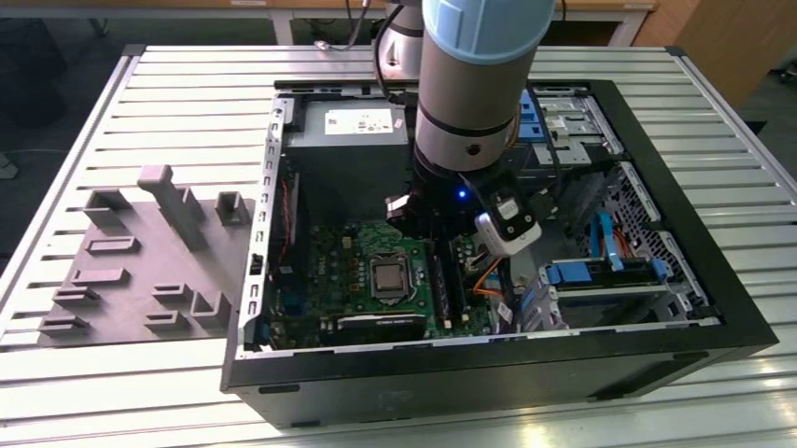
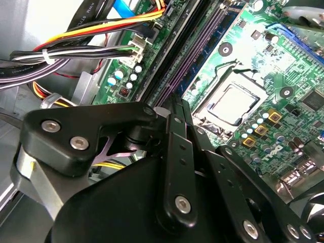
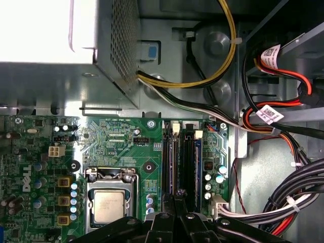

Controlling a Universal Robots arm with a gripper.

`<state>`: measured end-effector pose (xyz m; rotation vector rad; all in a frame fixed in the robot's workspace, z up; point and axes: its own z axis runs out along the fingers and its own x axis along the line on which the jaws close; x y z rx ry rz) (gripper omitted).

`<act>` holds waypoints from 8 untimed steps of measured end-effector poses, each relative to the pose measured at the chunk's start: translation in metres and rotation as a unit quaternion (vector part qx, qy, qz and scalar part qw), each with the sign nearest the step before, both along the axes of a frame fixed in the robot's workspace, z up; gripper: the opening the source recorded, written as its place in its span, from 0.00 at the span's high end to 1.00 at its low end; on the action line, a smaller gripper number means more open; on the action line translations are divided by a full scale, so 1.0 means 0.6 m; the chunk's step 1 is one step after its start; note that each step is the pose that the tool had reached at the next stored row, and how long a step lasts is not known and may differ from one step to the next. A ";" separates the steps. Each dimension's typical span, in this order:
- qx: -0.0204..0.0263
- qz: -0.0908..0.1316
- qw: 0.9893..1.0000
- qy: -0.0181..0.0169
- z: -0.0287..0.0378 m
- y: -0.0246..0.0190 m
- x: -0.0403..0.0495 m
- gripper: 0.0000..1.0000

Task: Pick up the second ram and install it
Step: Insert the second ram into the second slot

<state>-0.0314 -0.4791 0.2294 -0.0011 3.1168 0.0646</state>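
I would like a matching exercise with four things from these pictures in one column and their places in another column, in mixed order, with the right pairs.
Things:
1. gripper
2. processor
3. grey plastic holder
4. blue cable

Places:
A. on the slatted table, outside the computer case
B. inside the case, toward the exterior view's right
C. in the square metal socket on the green board
D. low over the long black memory slots

Pairs: 1-D, 2-C, 3-A, 4-B

Green board [image 3: 116, 142] with a shiny square chip [image 3: 107, 206], long black slots [image 3: 181, 162], silver metal box [image 3: 66, 50], yellow, red and black wires [image 3: 223, 66], black gripper [image 3: 178, 200] low over the slots
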 end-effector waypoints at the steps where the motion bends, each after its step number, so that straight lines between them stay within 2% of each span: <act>1: 0.000 0.000 1.000 0.000 0.000 0.0000 0.000 0.88; 8: 0.000 0.000 1.000 0.000 0.000 0.0009 0.003 0.88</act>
